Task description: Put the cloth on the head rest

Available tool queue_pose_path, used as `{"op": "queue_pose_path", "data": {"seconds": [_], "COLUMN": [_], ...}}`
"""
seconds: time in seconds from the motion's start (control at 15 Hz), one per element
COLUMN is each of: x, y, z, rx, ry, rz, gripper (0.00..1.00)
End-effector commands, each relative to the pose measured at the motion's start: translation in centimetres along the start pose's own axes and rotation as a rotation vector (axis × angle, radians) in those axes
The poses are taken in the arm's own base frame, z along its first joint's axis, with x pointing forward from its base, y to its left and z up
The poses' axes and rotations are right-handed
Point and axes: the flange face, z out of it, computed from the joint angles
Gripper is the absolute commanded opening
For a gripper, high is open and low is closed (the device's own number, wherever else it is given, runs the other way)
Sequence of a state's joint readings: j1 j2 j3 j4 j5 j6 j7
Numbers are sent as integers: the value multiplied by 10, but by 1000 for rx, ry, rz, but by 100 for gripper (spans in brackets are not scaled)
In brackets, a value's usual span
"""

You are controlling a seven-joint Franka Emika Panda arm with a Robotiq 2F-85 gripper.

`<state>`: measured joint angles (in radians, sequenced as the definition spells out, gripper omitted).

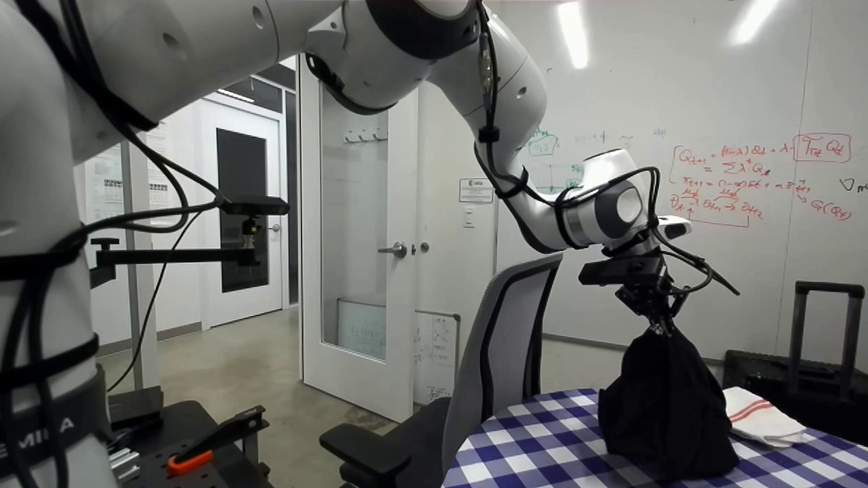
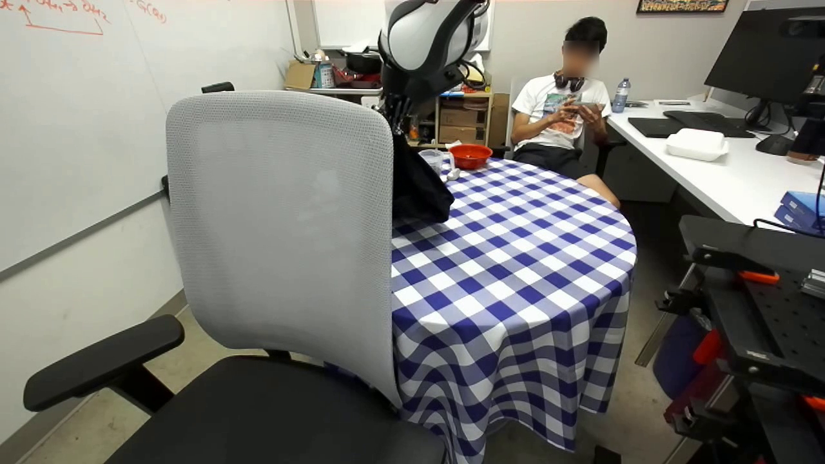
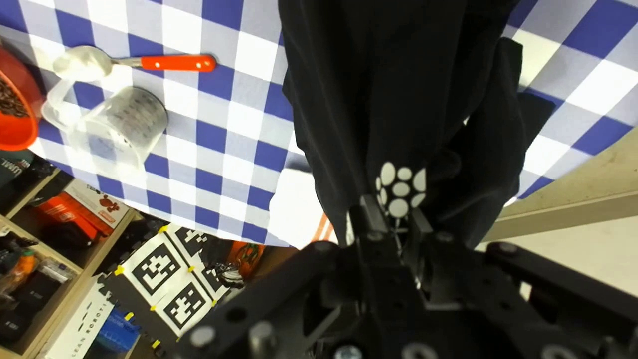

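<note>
One gripper (image 1: 659, 327): held cloth (image 1: 668, 407) clamped
Cloth: hung below gripper, limp, creased
Head rest (image 2: 280, 102): rounded mesh, stood near gripper

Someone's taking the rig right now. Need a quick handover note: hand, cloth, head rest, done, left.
Hand: shut on the upper end of the black cloth.
Cloth position: hanging from the hand over the checkered tablecloth; can't tell whether its lower end touches down.
Head rest: top edge of the office chair; cloth not on it yet.
Done: cloth gripped.
Left: get it onto the head rest.
</note>
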<state>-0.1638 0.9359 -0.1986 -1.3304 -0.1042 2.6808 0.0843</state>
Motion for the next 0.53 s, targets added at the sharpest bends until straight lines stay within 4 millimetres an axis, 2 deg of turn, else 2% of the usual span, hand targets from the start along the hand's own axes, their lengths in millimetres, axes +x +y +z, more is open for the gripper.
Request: {"op": "queue_pose_path", "data": {"seconds": [0.0, 0.33, 0.47], "x": [-22, -75, -101], "y": [9, 22, 26], "z": [3, 28, 44], "rx": [-24, -123, -179], "ry": [-111, -311, -388], "rz": [-77, -229, -280], "gripper": [5, 6, 5]}}
